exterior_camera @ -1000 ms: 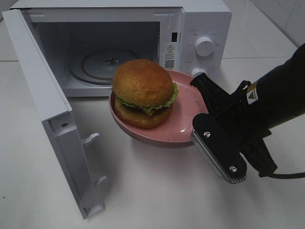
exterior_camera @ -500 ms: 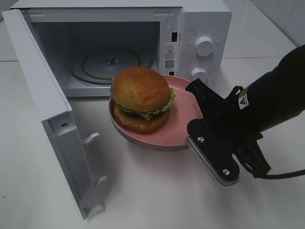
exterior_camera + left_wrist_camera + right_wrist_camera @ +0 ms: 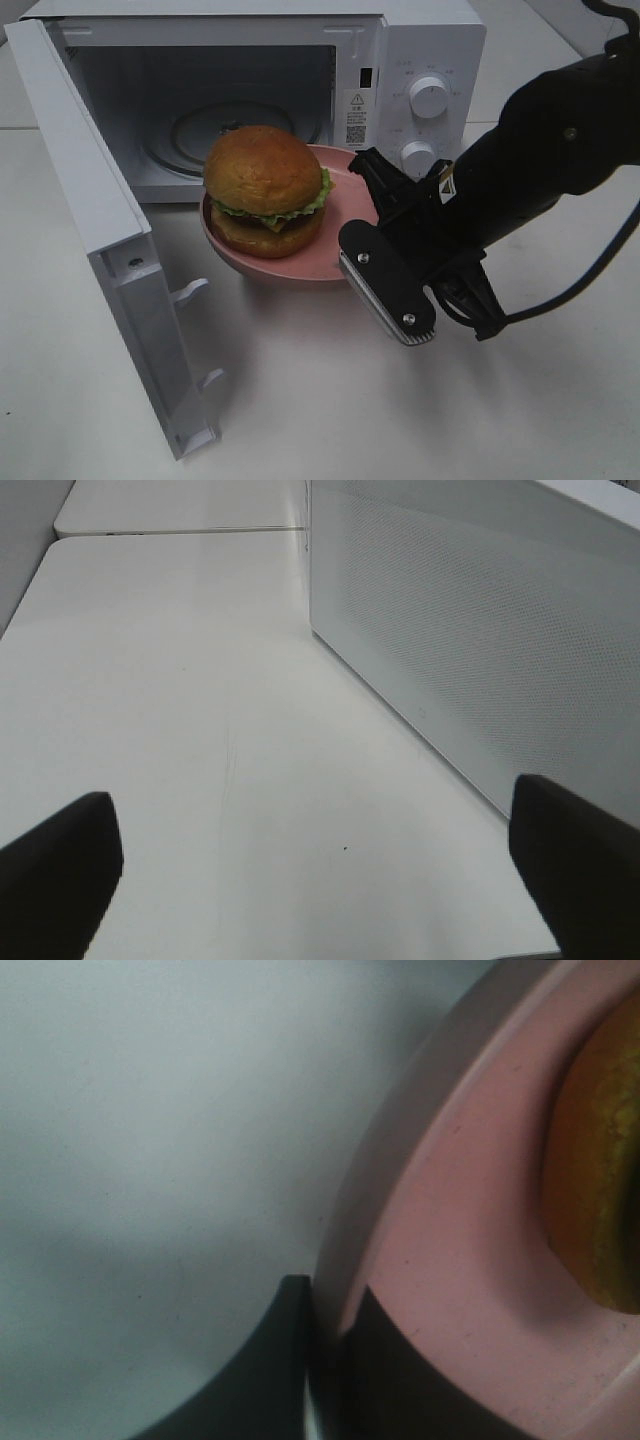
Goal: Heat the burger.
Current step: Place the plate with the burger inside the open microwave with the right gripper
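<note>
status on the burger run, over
Right gripper shut on pink plate rim; left gripper open, empty. Burger on plate, at microwave mouth, not inside. Door wide open, nothing blocking.

right arm [image 3: 560, 140]: I come in from the right of the high view, my black forearm sloping down towards the middle, with a cable [image 3: 600, 270] looping off my wrist.
right gripper [image 3: 352, 238]: my jaws are pressed together on the rim of the pink plate [image 3: 345, 185]. In my wrist view the two dark fingers [image 3: 265, 1370] sit on either side of that rim, one on the outer wall and one on the inner face.
left arm: out of sight in the high view.
left gripper [image 3: 315, 870]: my jaws are spread wide. Only the two dark fingertips [image 3: 60, 870] show, one at each edge of my wrist view.
</note>
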### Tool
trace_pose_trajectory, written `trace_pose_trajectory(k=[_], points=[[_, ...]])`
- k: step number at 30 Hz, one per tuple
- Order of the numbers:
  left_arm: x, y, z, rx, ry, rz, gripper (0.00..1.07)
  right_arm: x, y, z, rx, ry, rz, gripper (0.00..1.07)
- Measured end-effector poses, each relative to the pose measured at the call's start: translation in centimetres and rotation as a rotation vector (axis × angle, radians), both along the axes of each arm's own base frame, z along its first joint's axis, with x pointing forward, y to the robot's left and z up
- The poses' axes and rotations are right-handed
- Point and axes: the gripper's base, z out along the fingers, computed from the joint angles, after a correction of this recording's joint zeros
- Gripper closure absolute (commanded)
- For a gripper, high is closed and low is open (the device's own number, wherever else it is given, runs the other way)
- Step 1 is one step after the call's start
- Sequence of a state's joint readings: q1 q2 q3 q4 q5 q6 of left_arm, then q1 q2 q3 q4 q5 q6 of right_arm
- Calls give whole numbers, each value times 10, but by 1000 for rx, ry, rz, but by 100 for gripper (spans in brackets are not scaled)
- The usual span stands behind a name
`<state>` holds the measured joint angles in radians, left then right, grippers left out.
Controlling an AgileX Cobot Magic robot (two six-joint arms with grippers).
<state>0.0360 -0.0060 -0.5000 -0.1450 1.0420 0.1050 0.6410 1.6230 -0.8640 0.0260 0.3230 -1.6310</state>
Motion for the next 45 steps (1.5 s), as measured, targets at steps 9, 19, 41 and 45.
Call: trace_pose_trajectory(k=[9, 19, 41, 45], points=[[0, 0, 0, 0, 0, 0, 6, 20, 15, 6, 9, -5, -6, 107], [0, 0, 0, 0, 0, 0, 6, 37, 28, 7, 2, 1, -4, 107], [0, 0, 0, 0, 0, 0, 6, 67, 62, -3, -19, 16, -44, 107], [0, 0, 0, 0, 0, 0, 6, 75, 69, -2, 3, 9, -82, 107]])
